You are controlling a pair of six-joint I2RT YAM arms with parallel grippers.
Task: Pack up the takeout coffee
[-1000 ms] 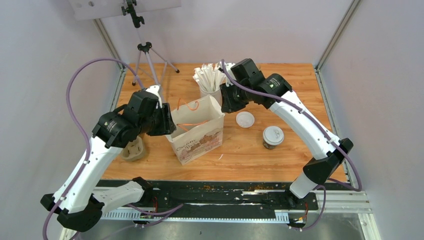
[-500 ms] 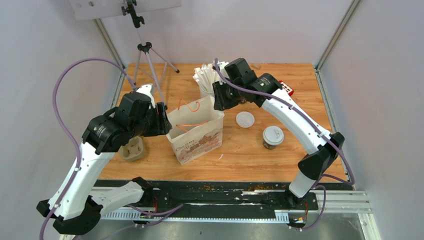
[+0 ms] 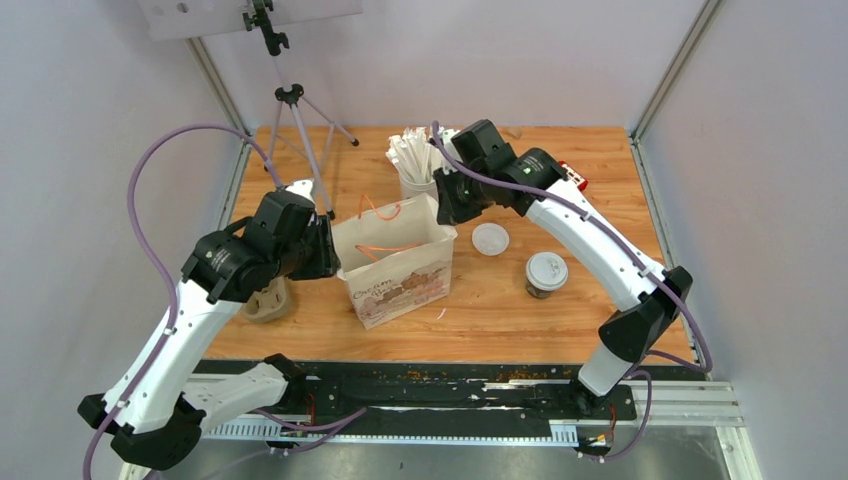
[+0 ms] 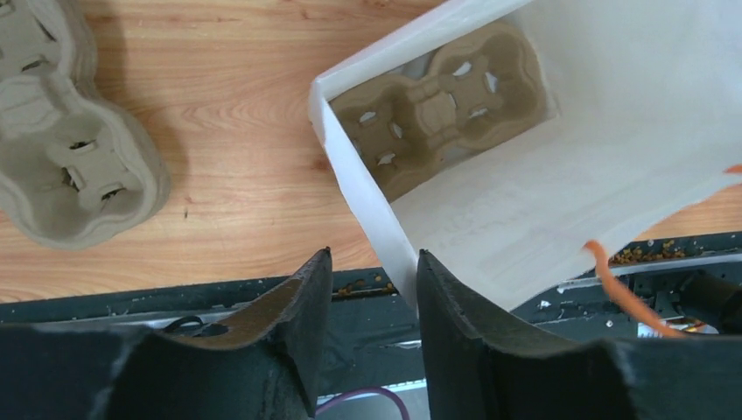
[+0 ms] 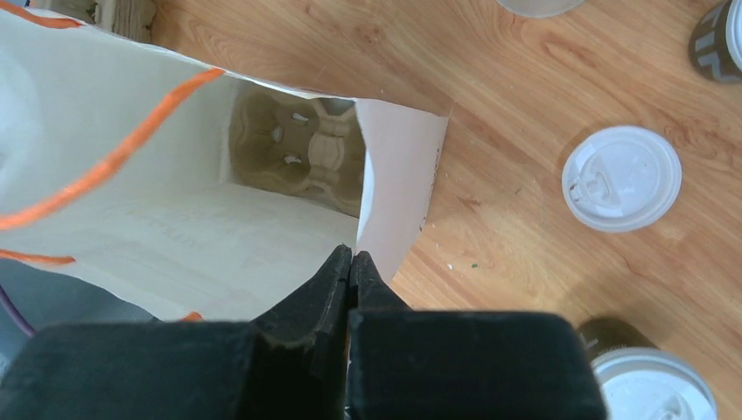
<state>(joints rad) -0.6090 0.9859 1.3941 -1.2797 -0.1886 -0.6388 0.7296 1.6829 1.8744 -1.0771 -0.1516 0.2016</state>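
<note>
One takeout coffee, a dark brown cup with a white lid [image 3: 546, 273] [image 5: 649, 388], stands on the table right of the white paper bag [image 3: 395, 262]. A second dark cup [image 5: 719, 31] shows at the corner of the right wrist view; the right arm hides it from above. My right gripper [image 5: 352, 255] [image 3: 447, 205] is shut on the bag's back right rim. My left gripper [image 4: 374, 258] [image 3: 326, 250] is open astride the bag's left wall, which lies against one finger. A beige pulp carrier [image 4: 444, 98] [image 5: 302, 144] lies on the bag's floor.
A white lid [image 3: 490, 238] [image 5: 621, 178] lies flat between bag and cup. A second pulp carrier [image 3: 268, 299] [image 4: 70, 166] sits left of the bag. A white cup of wrapped sticks [image 3: 417, 160] stands behind it, a tripod [image 3: 291, 110] at the back left.
The right gripper's jaws have closed on the bag's rim and drawn it slightly right, so the mouth stands wider. The left gripper shifted a little at the left wall.
</note>
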